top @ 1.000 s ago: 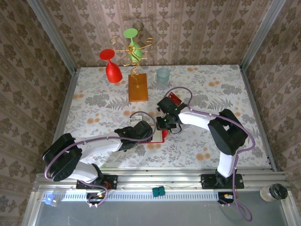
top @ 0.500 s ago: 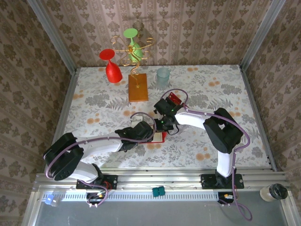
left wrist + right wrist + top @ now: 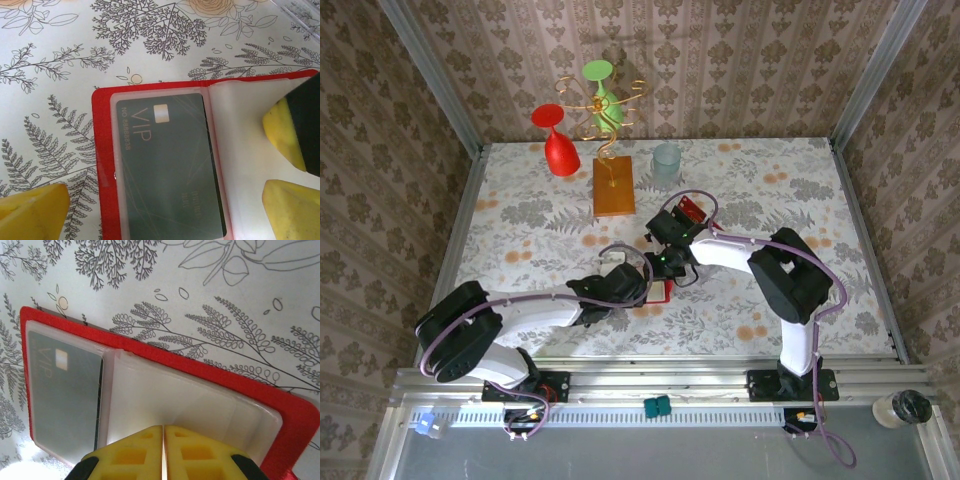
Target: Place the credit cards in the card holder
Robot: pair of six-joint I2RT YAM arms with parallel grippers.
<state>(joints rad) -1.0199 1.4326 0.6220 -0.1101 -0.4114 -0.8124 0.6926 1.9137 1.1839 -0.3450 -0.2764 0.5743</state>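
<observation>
Card holder open, grey card inside

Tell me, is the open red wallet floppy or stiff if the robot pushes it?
Probably floppy: the card holder folds in the middle, and its clear pocket looks thin and bendy. The half holding the grey card should stay stiffer. It lies flat and looks light, so a push might just slide it across the tablecloth.

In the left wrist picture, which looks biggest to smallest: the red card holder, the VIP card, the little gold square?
Largest: card holder, though cut off by the picture's edge.
Then: VIP card, inside its pocket.
Smallest: gold square.
</observation>
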